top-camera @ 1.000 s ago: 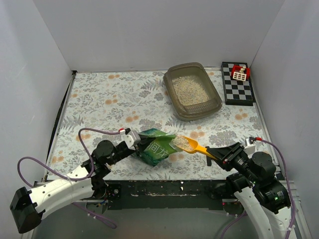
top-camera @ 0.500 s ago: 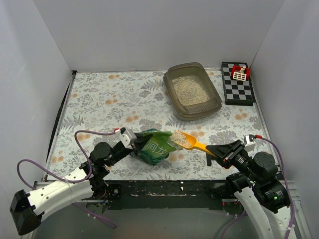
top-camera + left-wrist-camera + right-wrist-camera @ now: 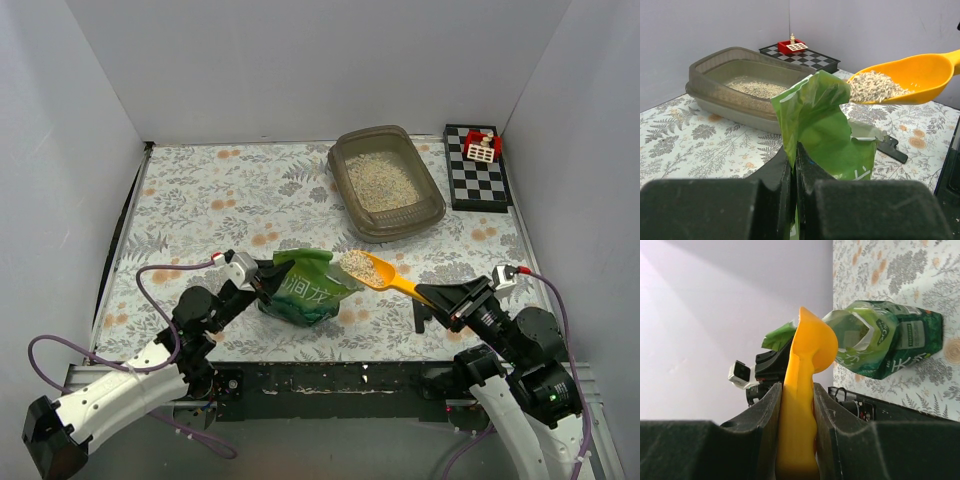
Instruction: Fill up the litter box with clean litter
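The grey-brown litter box stands at the back right with pale litter in it; it also shows in the left wrist view. My left gripper is shut on the edge of the green bag, holding it upright; the pinched flap shows in the left wrist view. My right gripper is shut on the handle of the yellow-orange scoop. The scoop carries litter above the table, just right of the bag's mouth. In the right wrist view the scoop sits between my jaws.
A black-and-white checkered board with a small red piece lies right of the litter box. White walls close in the floral table on three sides. A black object lies on the table to the right of the bag.
My right gripper has lifted the loaded scoop up beside the bag. My left gripper has pulled the bag slightly left and stood it more upright.
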Robot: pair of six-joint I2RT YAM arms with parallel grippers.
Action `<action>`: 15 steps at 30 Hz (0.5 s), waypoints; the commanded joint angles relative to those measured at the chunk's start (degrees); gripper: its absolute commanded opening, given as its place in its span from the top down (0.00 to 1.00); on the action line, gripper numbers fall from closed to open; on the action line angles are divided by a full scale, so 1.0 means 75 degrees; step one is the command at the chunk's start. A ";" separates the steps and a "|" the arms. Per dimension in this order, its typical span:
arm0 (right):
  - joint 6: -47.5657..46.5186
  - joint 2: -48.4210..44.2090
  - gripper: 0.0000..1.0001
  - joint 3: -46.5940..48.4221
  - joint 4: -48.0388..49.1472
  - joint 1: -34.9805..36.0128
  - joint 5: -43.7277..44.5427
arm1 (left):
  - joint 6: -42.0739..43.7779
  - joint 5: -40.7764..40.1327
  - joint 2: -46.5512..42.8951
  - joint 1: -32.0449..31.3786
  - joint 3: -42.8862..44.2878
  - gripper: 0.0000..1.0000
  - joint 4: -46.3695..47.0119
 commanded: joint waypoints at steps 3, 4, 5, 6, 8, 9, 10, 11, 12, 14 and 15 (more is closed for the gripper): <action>0.0186 -0.1027 0.99 -0.0188 0.2007 -0.0023 0.0287 | -0.0093 -0.0232 -0.0197 0.0237 0.0083 1.00 0.0642; 0.0197 -0.1003 0.99 -0.0305 0.2393 -0.0023 0.0346 | -0.0105 -0.0232 -0.0209 0.0261 0.0083 1.00 0.0654; 0.0209 -0.0968 0.99 -0.0399 0.2629 -0.0023 0.0416 | -0.0105 -0.0232 -0.0221 0.0261 0.0071 1.00 0.0665; 0.0197 -0.0922 0.99 -0.0505 0.2944 -0.0023 0.0486 | -0.0128 -0.0232 -0.0232 0.0272 0.0071 1.00 0.0654; 0.0197 -0.0758 0.99 -0.0681 0.3460 -0.0023 0.0650 | -0.0187 -0.0232 -0.0267 0.0284 0.0071 1.00 0.0654; 0.0209 -0.0653 0.99 -0.0809 0.3869 -0.0023 0.0721 | -0.0221 -0.0232 -0.0302 0.0296 0.0071 1.00 0.0654; 0.0221 -0.0536 0.99 -0.0915 0.4198 -0.0023 0.0803 | -0.0233 -0.0232 -0.0314 0.0296 0.0060 1.00 0.0665; 0.0244 -0.0395 0.99 -0.1032 0.4596 -0.0023 0.0896 | -0.0234 0.0000 -0.0338 0.0308 0.0048 1.00 0.0654; 0.0279 -0.0243 0.99 -0.1161 0.5017 -0.0023 0.0967 | -0.0257 0.0003 -0.0361 0.0308 0.0048 1.00 0.0642; 0.0396 0.0189 0.99 -0.1430 0.6013 -0.0023 0.1131 | -0.0280 0.0014 -0.0373 0.0308 0.0036 1.00 0.0642; 0.0420 0.0482 0.99 -0.1524 0.6389 -0.0023 0.1213 | -0.0269 0.0014 -0.0350 0.0319 0.0036 1.00 0.0654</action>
